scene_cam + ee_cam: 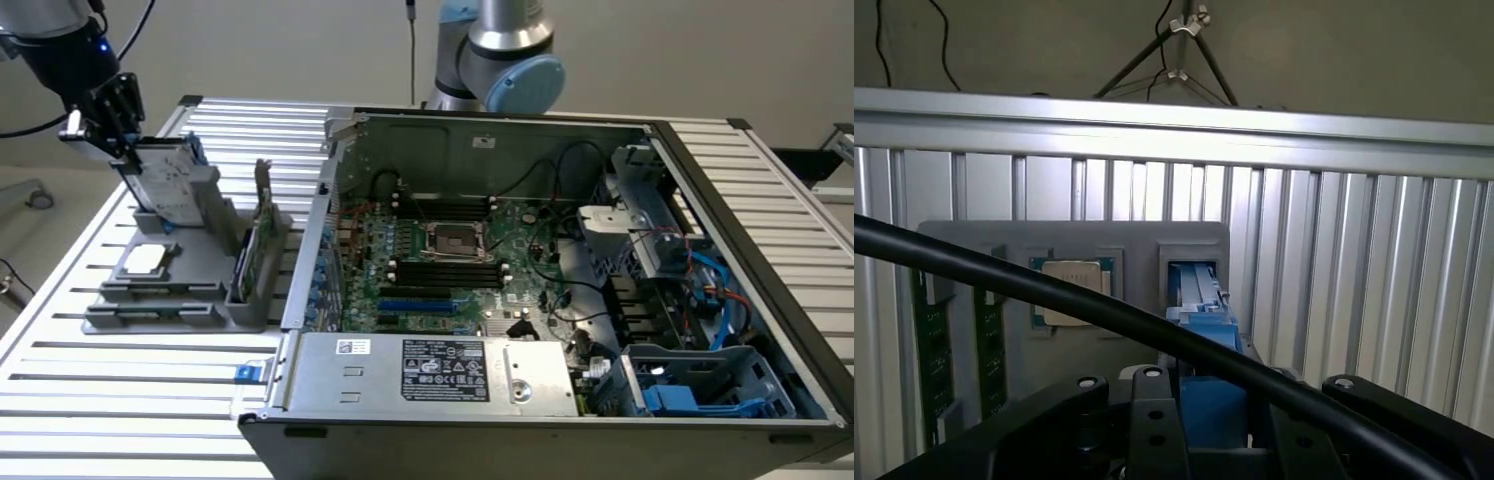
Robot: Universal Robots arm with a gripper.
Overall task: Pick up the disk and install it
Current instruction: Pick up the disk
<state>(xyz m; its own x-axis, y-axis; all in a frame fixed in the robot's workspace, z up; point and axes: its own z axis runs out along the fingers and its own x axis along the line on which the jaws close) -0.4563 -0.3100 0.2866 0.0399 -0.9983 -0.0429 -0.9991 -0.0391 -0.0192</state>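
- The table [107, 390] is made of ribbed aluminium slats and carries everything.
- An open computer case [507, 140] takes up the middle and the exterior view's right. Its green motherboard [441, 250] is exposed, and a silver power supply [427, 372] lies along the near edge.
- The arm's base [501, 60] stands beyond the case's far wall.
- A blue drive cage [707, 385] sits in the case's near corner, on the exterior view's right.
- A grey holder [160, 312] rests on the table at the exterior view's left, just beside the case.
- The hand [131, 140] [1209, 410] is over the holder's far end and closed on the upper end of the disk. The blue carrier fills the gap between its fingers [1152, 405].
- The disk [171, 182] [1202, 310] stands tilted, with its lower end in the holder's far slot.
- Dark cards [263, 225] stand on edge at the holder's side nearest the case.
- A square silver chip [144, 260] lies flat in the holder, near the disk.
- A black cable [1054, 295] crosses the wrist view.
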